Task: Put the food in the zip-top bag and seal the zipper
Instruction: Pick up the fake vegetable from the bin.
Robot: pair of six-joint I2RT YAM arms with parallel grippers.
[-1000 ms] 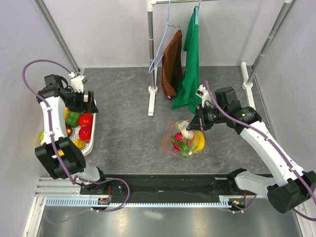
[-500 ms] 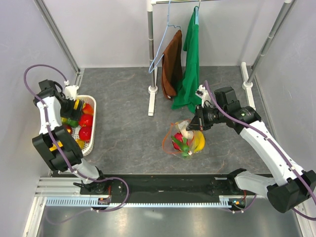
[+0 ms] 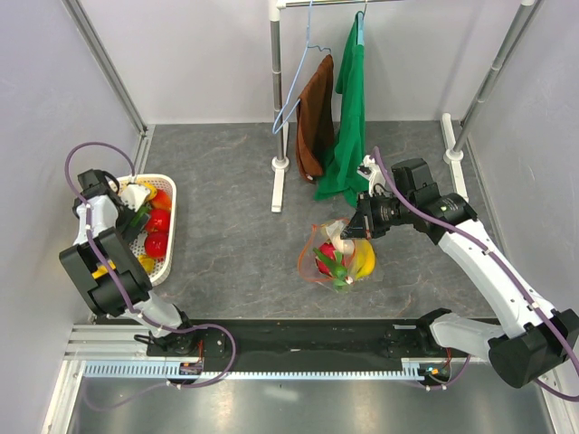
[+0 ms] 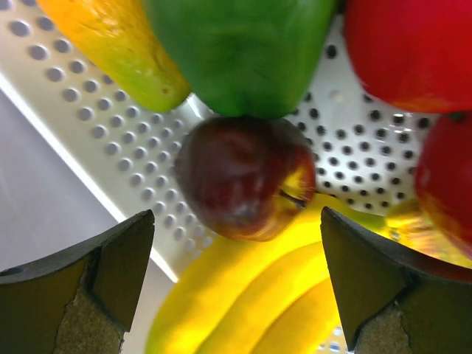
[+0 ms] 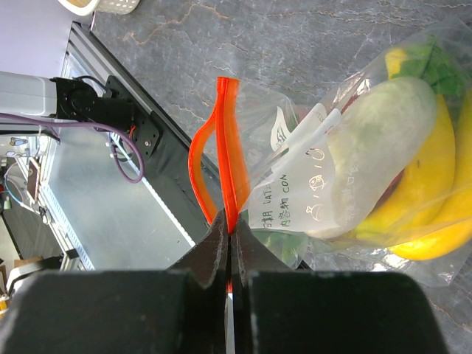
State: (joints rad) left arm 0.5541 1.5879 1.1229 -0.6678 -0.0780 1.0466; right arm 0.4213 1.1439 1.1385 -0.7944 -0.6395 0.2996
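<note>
Now: left end effector (image 4: 236, 284) spread over basket (image 4: 110, 147); dark apple (image 4: 243, 177) centred between fingers, bananas (image 4: 221, 317) at 6 o'clock. Right end effector (image 5: 230, 243) pinching zipper (image 5: 225, 147); bag (image 3: 336, 255) mid-worktop (image 3: 226, 244), 3 o'clock of basket, mouth seemingly open.

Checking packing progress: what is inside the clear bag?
Inside the zip-top bag: yellow banana bunch, whitish round piece, green piece, red piece. Its label and those pieces hide anything beneath.

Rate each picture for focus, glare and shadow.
Top view: even light, sharp throughout, no glare on the bag or the basket. Left wrist view: very close, the dark apple fairly crisp, the bananas and the left fingers soft. Right wrist view: the zipper sharp, a light sheen on the bag, the right fingers nearly black.
</note>
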